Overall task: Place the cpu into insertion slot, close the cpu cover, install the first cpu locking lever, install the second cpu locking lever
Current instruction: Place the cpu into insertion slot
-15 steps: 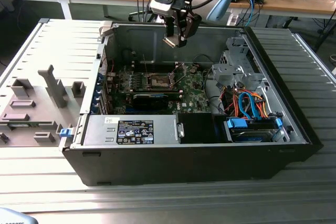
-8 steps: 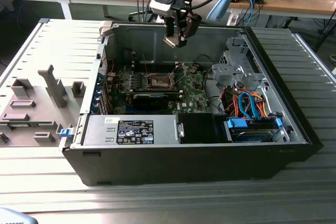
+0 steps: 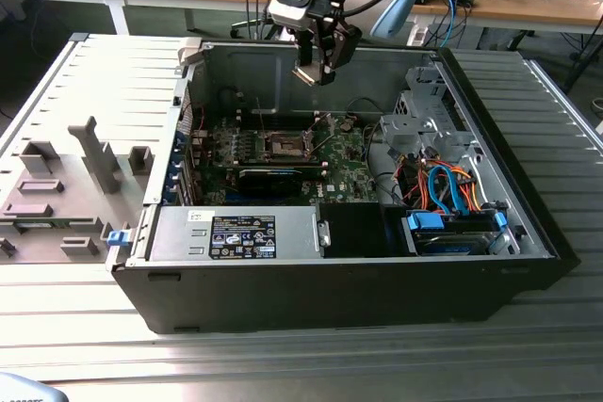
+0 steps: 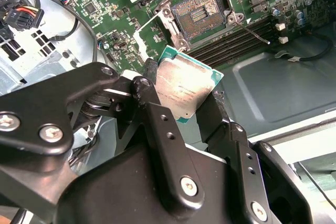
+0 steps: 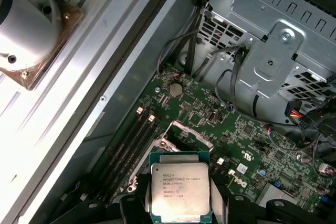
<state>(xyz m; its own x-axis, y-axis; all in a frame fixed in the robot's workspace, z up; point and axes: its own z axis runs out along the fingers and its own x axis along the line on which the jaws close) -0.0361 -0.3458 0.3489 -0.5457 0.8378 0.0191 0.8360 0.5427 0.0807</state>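
My gripper hangs inside the open computer case, well above the green motherboard. It is shut on the cpu, a flat square chip with a pale metal face and a green edge, pinched between the two black fingers. The cpu faces the camera in the first wrist view. Below it lies the insertion slot, a square socket with a dark centre and a silver rim, uncovered. The cpu cover stands raised beside the socket. A thin locking lever sticks out loose on the other side.
A black card and the power supply sit in front of the socket. A metal drive cage with orange and blue cables fills the exterior view's right. A grey fixture tray lies outside the case on the left.
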